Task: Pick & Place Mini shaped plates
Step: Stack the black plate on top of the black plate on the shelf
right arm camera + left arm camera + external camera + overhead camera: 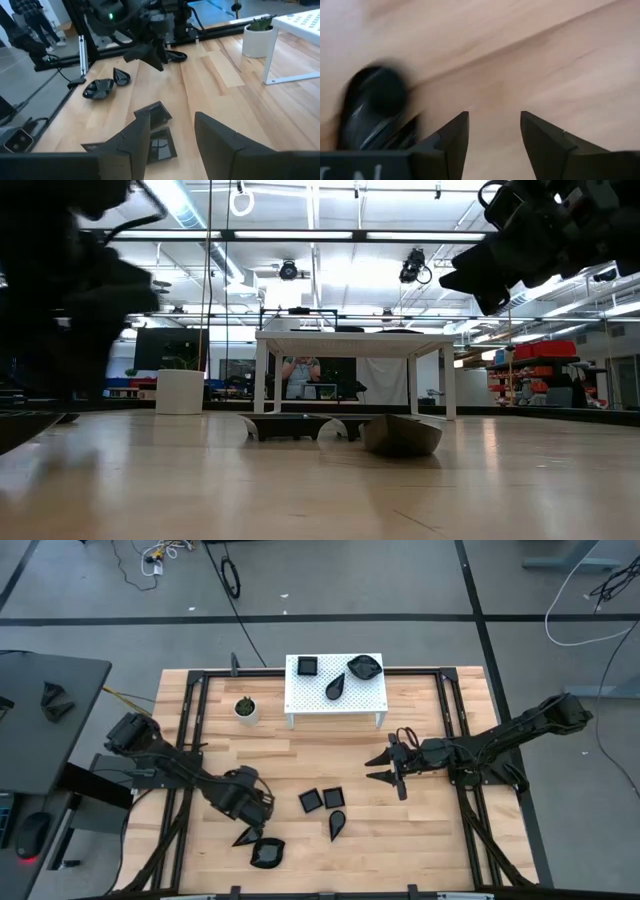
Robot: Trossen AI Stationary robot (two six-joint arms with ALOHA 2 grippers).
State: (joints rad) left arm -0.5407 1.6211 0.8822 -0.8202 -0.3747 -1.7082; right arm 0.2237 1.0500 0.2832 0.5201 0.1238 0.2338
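Glossy black mini shaped plates lie flat on the wooden table: two square ones [311, 800] [333, 798], two teardrops [337, 824] and a rounded one [267, 854] near the front edge. Three more rest on the white perforated stand [335, 705]: a square [307, 666], a leaf [365, 666] and a teardrop [336, 687]. My left gripper [250, 830] [495, 135] points steeply down, open, over bare wood just beside the rounded plate [370, 107], with nothing between its fingers. My right gripper [382, 767] [172, 135] hovers open at mid-table right, facing the square plates [156, 115].
A small white pot with a green plant [245, 708] stands left of the stand. A black frame [190, 710] runs along the table's sides. Bare wood lies between the stand and the loose plates.
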